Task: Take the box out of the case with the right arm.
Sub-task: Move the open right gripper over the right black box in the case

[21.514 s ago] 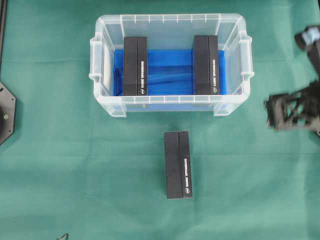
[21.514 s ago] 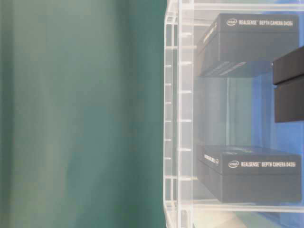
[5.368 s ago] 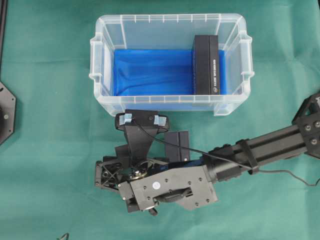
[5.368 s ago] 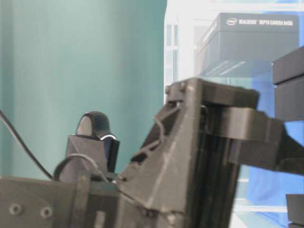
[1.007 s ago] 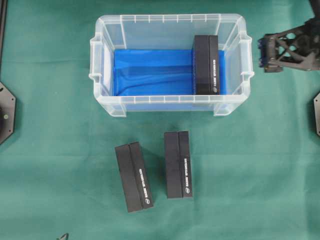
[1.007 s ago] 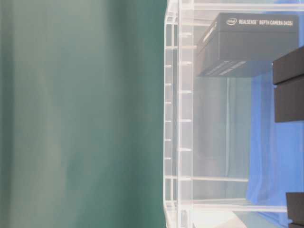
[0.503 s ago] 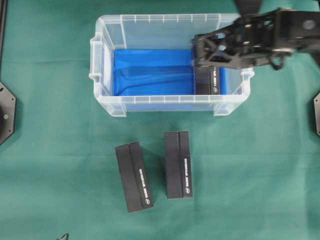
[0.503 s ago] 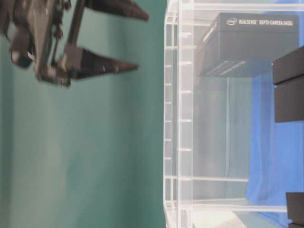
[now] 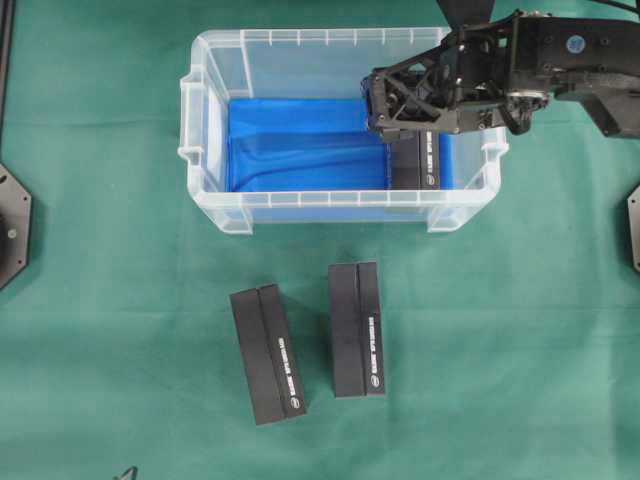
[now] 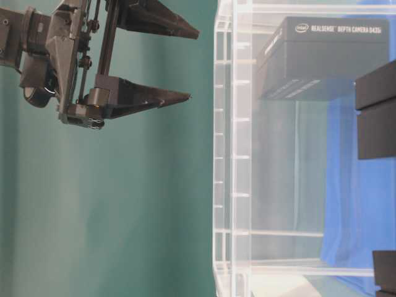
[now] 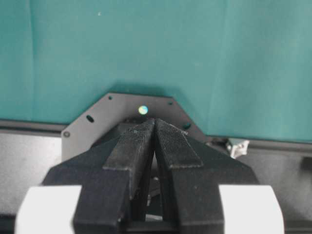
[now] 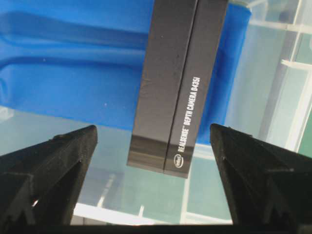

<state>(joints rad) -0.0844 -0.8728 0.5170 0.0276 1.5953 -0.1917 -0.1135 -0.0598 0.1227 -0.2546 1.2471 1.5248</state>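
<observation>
Right gripper (image 9: 385,108): its two pointy black fingers stand wide apart and hold nothing. From the top view it hangs over the right part of the case, above the far end of the box inside.
Right gripper seen from its own camera: the two finger tips (image 12: 63,161) sit low at the left and right edges, and the box shows in the gap between them, not touched.
Right gripper from the table-level view: the fingers point toward the clear wall of the case and stop short of it.
Right arm (image 9: 560,55): all black, it comes in from the top right corner and reaches left over the rim of the case.
Left gripper (image 11: 154,141): its two black pads are pressed together with nothing between them. It sits far from the case, over a black plate (image 11: 141,109) on the green cloth.
Case (image 9: 215,110): one clear plastic bin with handles on its sides and a bright blue sheet (image 9: 300,145) on its bottom.
Box in the case (image 9: 415,162): one long, flat black box with small white letters on its side. It lies on the blue sheet at the right end of the case.
Boxes outside (image 9: 357,330): two more black boxes just like it lie side by side, near each other, on the green cloth (image 9: 100,330) in front of the case. The left one (image 9: 267,354) is a little tilted.
</observation>
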